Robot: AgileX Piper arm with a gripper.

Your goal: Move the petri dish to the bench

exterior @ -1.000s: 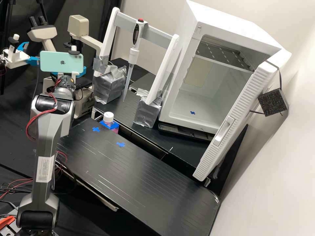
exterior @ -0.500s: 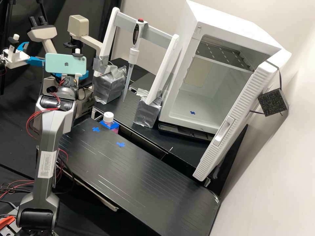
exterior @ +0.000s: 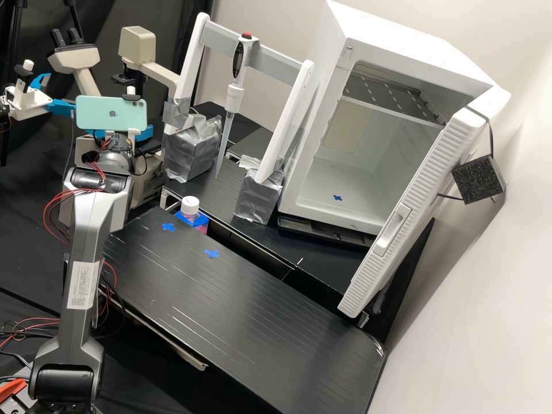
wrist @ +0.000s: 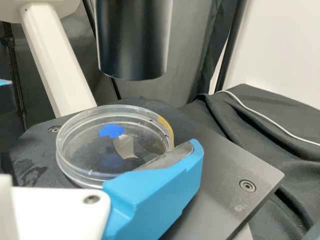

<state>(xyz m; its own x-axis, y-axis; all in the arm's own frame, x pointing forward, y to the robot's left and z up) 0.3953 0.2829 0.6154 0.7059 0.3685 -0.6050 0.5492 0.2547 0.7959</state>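
Observation:
In the high view my gripper is at the microscope, mostly hidden behind the mint-green phone on the wrist. The clear round petri dish lies flat on the dark microscope stage, under a black cylinder; a blue mark shows through it. In the wrist view my gripper stands open, one blue finger crossing in front of the dish's rim. I see no finger against the opposite rim. Two blue tape crosses mark the black bench.
A pink-filled bottle with a white cap stands at the bench's back edge. Behind it are a pipette on a white frame with taped feet and a white incubator with its door open. A second arm is at far left.
The arm has shifted a little to the right and slightly down in the high view, with the phone and gripper. The bench things have stayed still.

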